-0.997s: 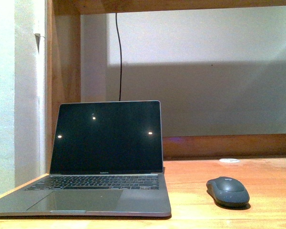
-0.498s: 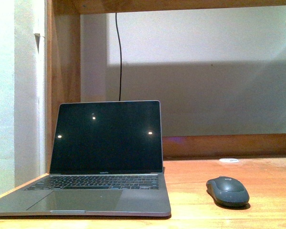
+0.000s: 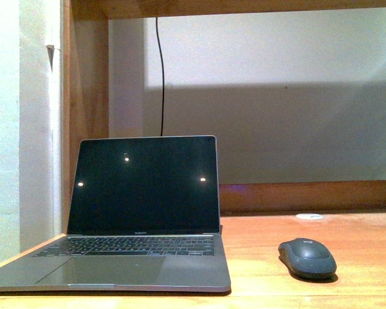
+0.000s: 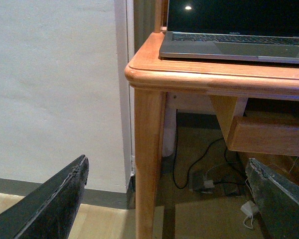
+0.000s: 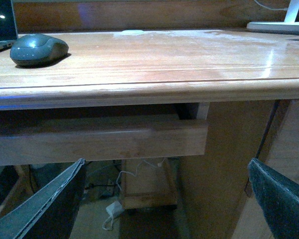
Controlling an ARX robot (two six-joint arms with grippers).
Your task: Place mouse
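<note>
The dark grey domed mouse lies on the wooden desk, to the right of the open laptop. It also shows in the right wrist view, near the desk's front edge. Neither gripper shows in the front view. My left gripper is open and empty, below the level of the desk top, in front of the desk's left front leg. My right gripper is open and empty, below the desk's front edge, lower than the mouse and off to its right.
A small white disc lies at the back of the desk. A white lamp base stands at the desk's far right. A black cable hangs behind the laptop. A drawer front and floor cables lie under the desk.
</note>
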